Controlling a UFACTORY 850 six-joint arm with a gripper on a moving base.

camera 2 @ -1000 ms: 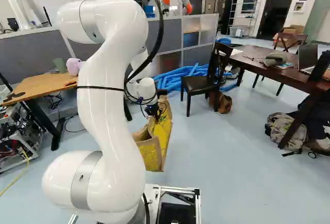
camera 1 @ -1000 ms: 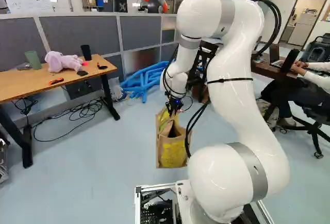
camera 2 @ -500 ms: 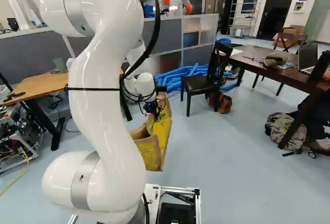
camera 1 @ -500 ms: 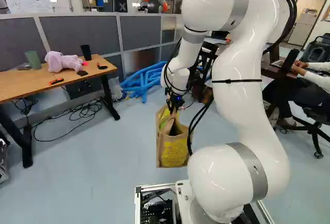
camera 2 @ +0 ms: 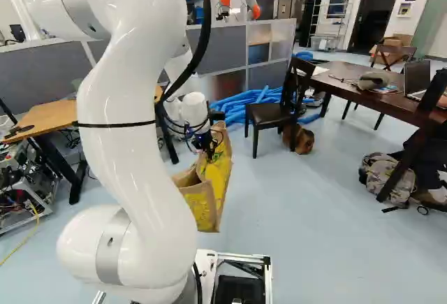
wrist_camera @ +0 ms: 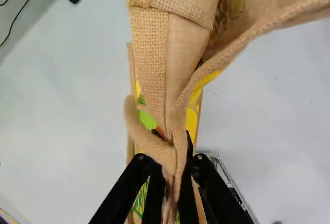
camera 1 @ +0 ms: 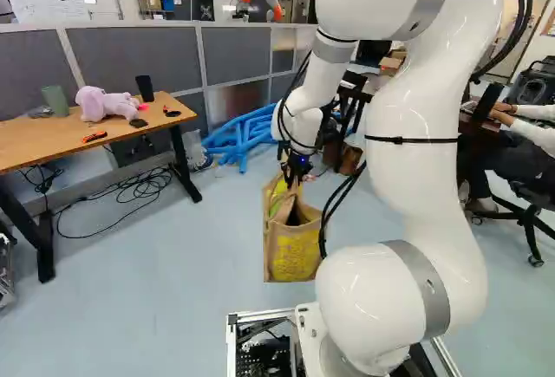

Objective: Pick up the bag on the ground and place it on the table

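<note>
- We have the burlap bag at our gripper, ahead of our white arm, mouth up, yellow print on its side.
- Our jaws are nearly together, pinching a narrow bunch of the bag's burlap from both sides; in the wrist view the cloth runs down between them.
- We can't tell whether the bag's base touches the floor.
- The bag isn't on a desk: we see the pale wooden desk well apart from it, at the left of the left base view.
- On that desk we see a pink plush toy, with a green cylinder to one side and a black cup to the other.
- Beneath and beside it, black cables lie tangled on the floor.
- Beyond the bag we see a heap of blue tubes near the grey partitions.
- At the right of the right base view, a dark chair stands near a dark desk carrying a laptop.
</note>
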